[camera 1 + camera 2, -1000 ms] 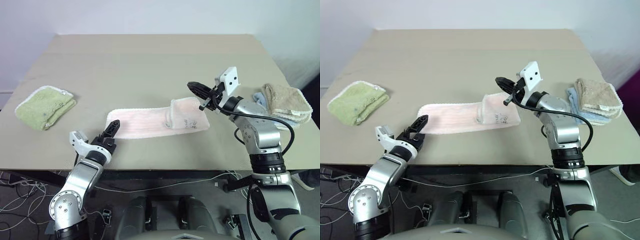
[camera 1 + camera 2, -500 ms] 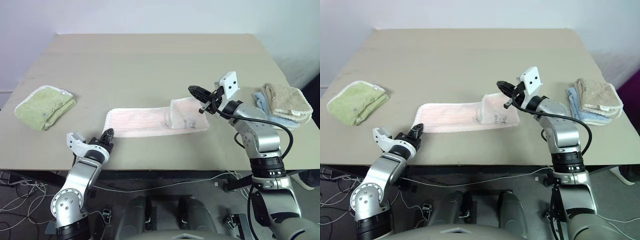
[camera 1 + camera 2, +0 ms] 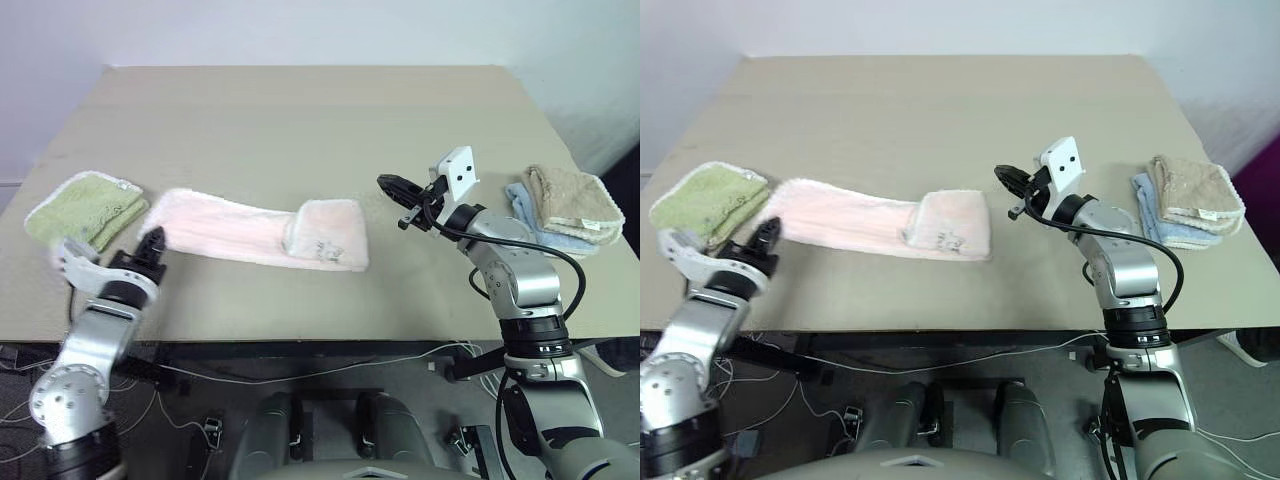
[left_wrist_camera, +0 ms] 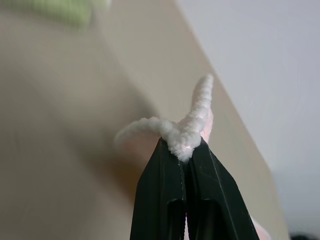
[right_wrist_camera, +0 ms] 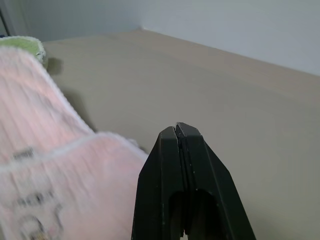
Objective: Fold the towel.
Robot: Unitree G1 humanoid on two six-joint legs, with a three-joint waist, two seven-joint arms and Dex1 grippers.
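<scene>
1. My left claw [image 3: 152, 240] is clenched on one end of the towel [image 3: 255, 230]; in my left wrist view the white terry edging bunches up between my two black fingers [image 4: 165, 190], pinched tight.
2. That left claw sits over the left part of the desk [image 3: 300, 110], near its front edge, just beside the light green folded towel [image 3: 85, 208].
3. The towel is a long pale pink strip running from my left claw across the desk toward the middle, slanting a little toward the front edge as it goes right.
4. Its right end is folded back over itself into a doubled flap [image 3: 325, 232], with a small dark print showing on top.
5. My right claw [image 3: 388, 185] is clenched on nothing, its fingers pressed together. It hovers above the desk to the right of the folded flap, apart from it and pointing toward my left.
6. In my right wrist view the pink flap with its white edging lies to the left of my closed fingers [image 5: 180, 131], not touching them.
7. At the right edge of the desk a beige folded towel [image 3: 570, 200] rests on a light blue one [image 3: 530, 215], well apart from the pink towel.
</scene>
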